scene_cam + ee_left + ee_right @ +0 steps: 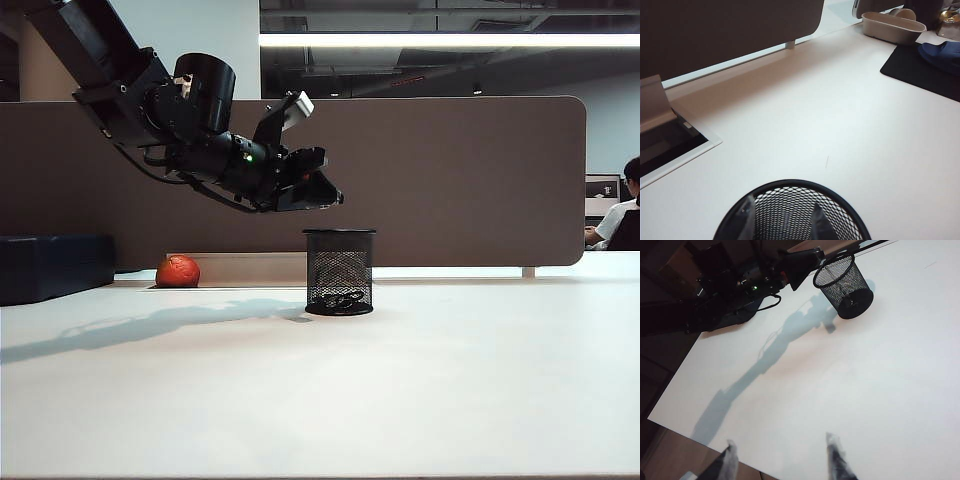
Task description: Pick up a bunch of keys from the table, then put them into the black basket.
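Already the bunch of keys [341, 299] is lying inside the black basket [339, 271], dark against the mesh at its bottom, so the step in hand is the release. The left gripper [333, 199] is hanging just above the basket's rim, slightly to the side, and its fingers [821, 225] are standing parted with nothing between them. To finish well, I judge it should be lifting straight up and clear before swinging away, since a sideways move risks clipping the light basket and tipping it. The right gripper [782, 460] is waiting partly open and empty over the table's [480, 380] near edge, well apart. An orange ball [178, 271] and a dark blue box [55, 268] are sitting along the far edge, neither blocking anything.
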Robot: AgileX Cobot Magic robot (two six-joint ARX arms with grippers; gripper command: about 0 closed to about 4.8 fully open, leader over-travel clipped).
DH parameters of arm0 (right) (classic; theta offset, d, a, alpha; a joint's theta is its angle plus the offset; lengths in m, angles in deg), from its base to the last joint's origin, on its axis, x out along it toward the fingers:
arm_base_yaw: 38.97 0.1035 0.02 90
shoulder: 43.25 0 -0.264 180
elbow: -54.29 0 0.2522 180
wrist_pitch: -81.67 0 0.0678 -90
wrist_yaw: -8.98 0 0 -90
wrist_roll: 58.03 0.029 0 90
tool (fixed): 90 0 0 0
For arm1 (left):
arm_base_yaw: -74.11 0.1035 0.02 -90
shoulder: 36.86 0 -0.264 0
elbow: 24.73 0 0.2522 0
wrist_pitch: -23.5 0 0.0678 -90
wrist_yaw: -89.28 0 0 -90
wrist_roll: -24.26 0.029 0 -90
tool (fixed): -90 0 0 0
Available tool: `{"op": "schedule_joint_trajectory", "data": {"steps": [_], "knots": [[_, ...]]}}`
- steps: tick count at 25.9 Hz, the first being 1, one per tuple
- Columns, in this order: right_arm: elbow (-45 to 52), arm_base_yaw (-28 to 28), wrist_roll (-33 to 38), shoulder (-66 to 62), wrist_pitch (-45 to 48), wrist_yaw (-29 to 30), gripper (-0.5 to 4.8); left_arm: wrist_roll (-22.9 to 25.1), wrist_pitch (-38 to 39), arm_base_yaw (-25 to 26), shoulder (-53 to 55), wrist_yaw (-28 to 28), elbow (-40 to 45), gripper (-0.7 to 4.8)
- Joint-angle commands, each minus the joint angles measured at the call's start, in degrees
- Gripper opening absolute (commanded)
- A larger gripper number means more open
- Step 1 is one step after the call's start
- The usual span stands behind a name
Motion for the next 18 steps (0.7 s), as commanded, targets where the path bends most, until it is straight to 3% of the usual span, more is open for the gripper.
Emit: {"op": "schedule_joint_trajectory", "data": {"steps": [1, 4, 9, 11, 12, 13, 18], "knots": [[-0.2, 0.0, -0.2, -0.1, 1.0, 0.1, 2.30, 0.0, -0.6, -0.1, -0.6, 0.6, -0.2, 1.66], [-0.2, 0.0, -0.2, -0.1, 1.0, 0.1, 2.30, 0.2, 0.2, -0.1, -1.9, 0.4, -0.3, 1.66], [-0.2, 0.0, -0.2, -0.1, 1.0, 0.1, 2.30, 6.3, 4.4, -0.1, -5.0, 0.4, -0.3, 1.49], [-0.2, 0.0, -0.4, -0.1, 1.0, 0.0, 2.30, 11.5, 8.8, -0.1, -7.3, -1.7, -0.2, 1.00], [-0.2, 0.0, -0.6, -0.1, 1.0, -0.1, 2.30, 14.0, 11.4, -0.1, -8.8, -4.0, -0.2, 0.19], [-0.2, 0.0, -0.6, -0.1, 1.0, -0.9, 2.30, 16.5, 13.7, -0.1, -10.2, -6.8, -0.2, -0.06], [-0.2, 0.0, -4.0, -0.1, 1.0, -4.3, 2.27, 20.7, 19.3, -0.1, -15.7, -13.6, -0.2, -0.06]]}}
